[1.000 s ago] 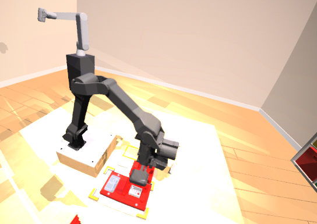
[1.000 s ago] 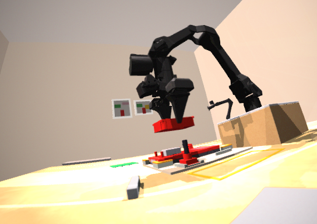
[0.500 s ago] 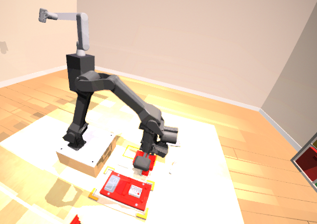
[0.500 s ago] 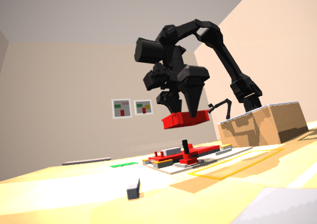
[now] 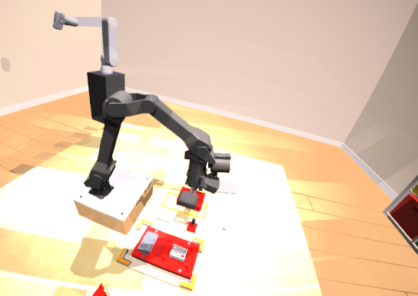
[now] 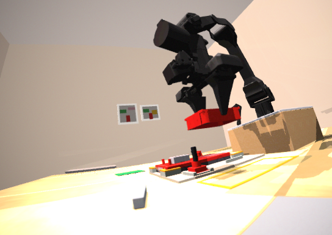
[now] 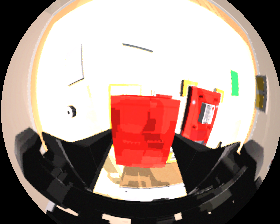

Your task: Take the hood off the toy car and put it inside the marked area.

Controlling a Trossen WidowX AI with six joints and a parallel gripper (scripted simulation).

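Exterior view: pale walls surround the sunlit table [image 5: 261, 207] [image 6: 91, 213] [image 7: 165, 30].

Red boxy hood [image 5: 199, 198] [image 6: 213, 118] [image 7: 145, 130], raised, slightly tilted, yellow-outlined marked area [image 5: 205, 211] [image 6: 263, 172] [image 7: 125, 85] on the table, flat red toy car [image 5: 163, 254] [image 6: 213, 159] [image 7: 192, 120], hoodless, at the area's seven o'clock in top view.

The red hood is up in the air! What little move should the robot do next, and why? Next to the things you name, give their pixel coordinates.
Probably lower the hood [image 5: 198, 197] [image 6: 218, 119] [image 7: 145, 131] gently, still gripped. It hangs over the yellow outline [image 5: 164, 200] [image 6: 259, 173] [image 7: 125, 85] in the top view, but the exterior view shows it above the table [image 5: 265, 207] [image 6: 101, 195].
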